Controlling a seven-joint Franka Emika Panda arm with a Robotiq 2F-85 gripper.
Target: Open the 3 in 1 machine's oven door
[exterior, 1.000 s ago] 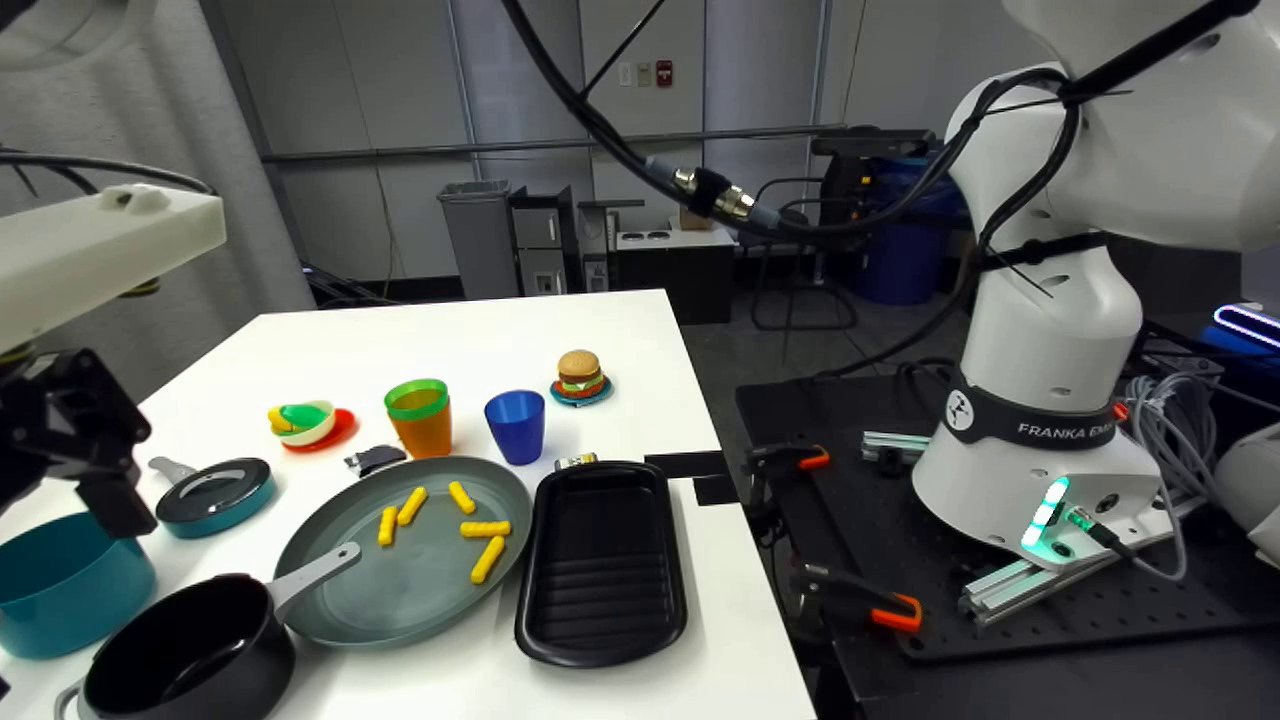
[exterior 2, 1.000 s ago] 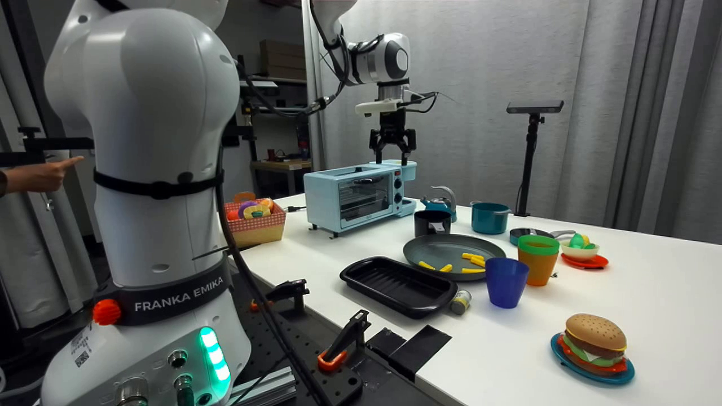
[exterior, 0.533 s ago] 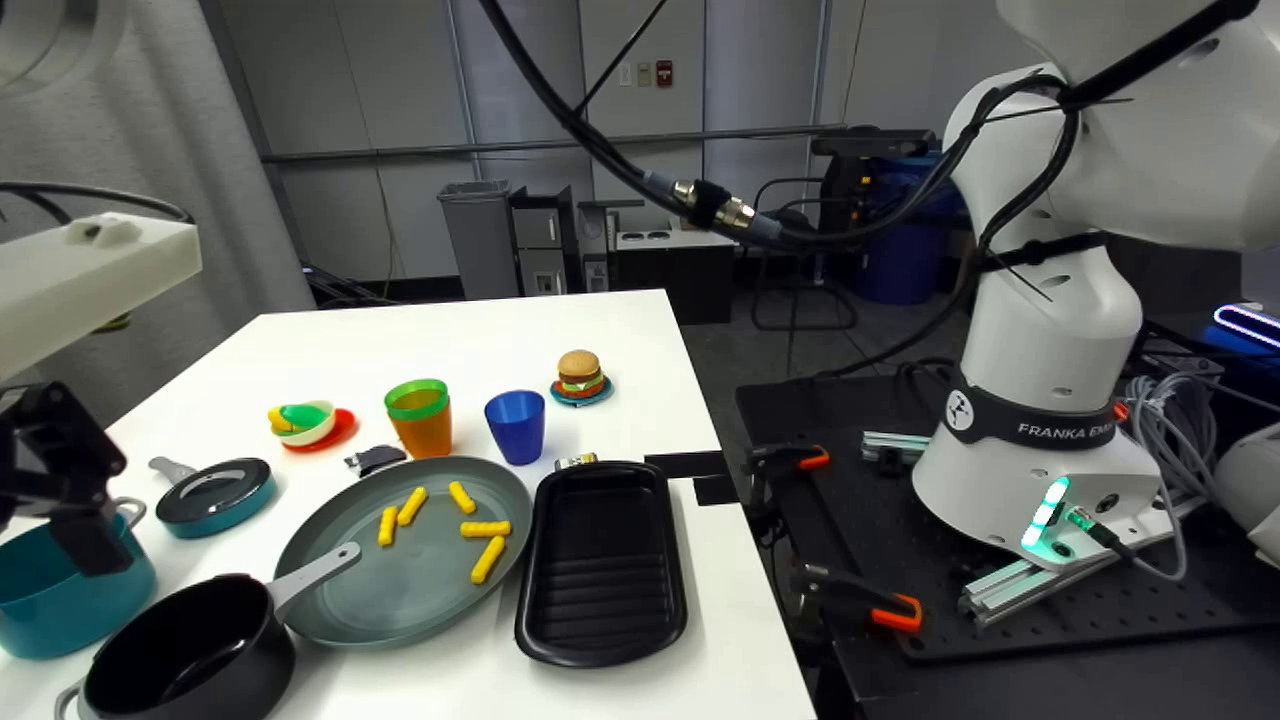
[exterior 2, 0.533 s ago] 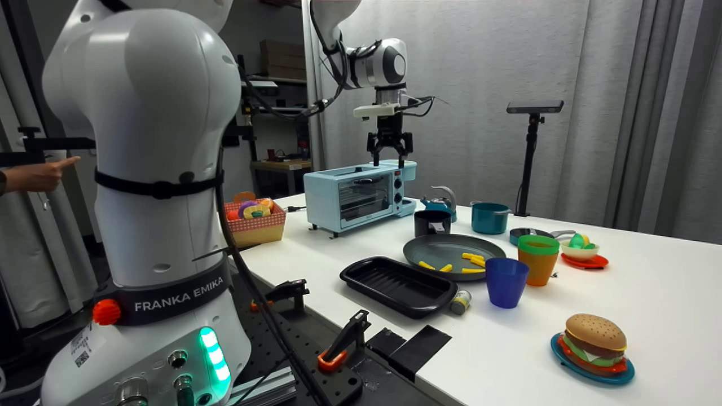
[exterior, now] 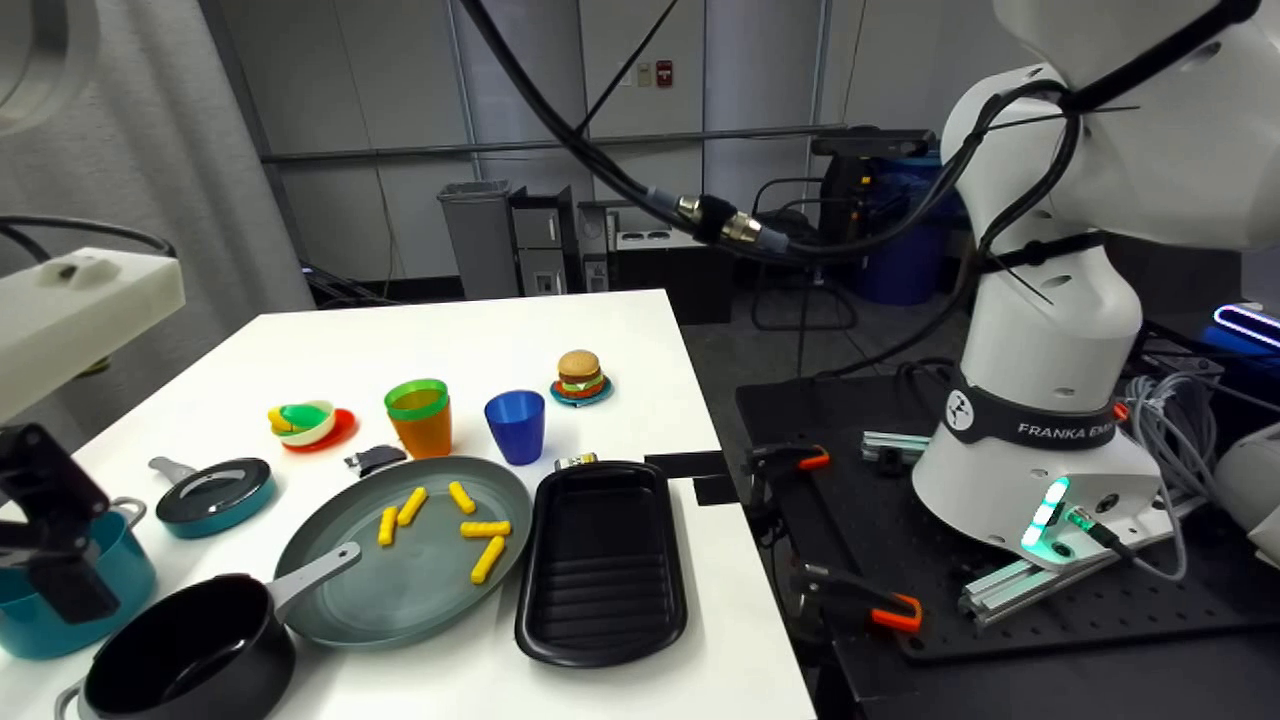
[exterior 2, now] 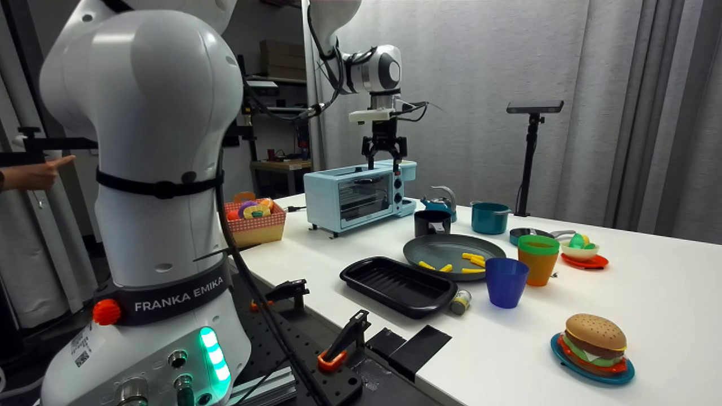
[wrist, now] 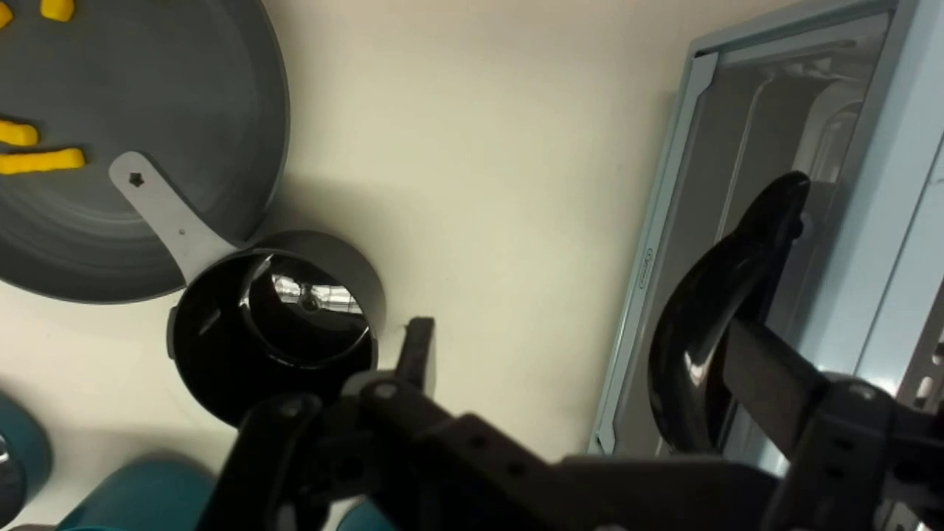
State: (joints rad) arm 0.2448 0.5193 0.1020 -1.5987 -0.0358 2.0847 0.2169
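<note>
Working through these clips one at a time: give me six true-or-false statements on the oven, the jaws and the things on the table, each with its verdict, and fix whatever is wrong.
1. The oven door, which has a black handle, is shut. True.
2. The jaws are closed on that handle. False: they stand open, wide apart.
3. The yellow sticks lie in the black tray. False: they lie in the round gray dish.
4. The burger sits on a teal plate. True.
5. The blue cup lies on its side. False: it stands upright.
6. The black pot has its gray handle reaching over the round gray dish. True.
</note>
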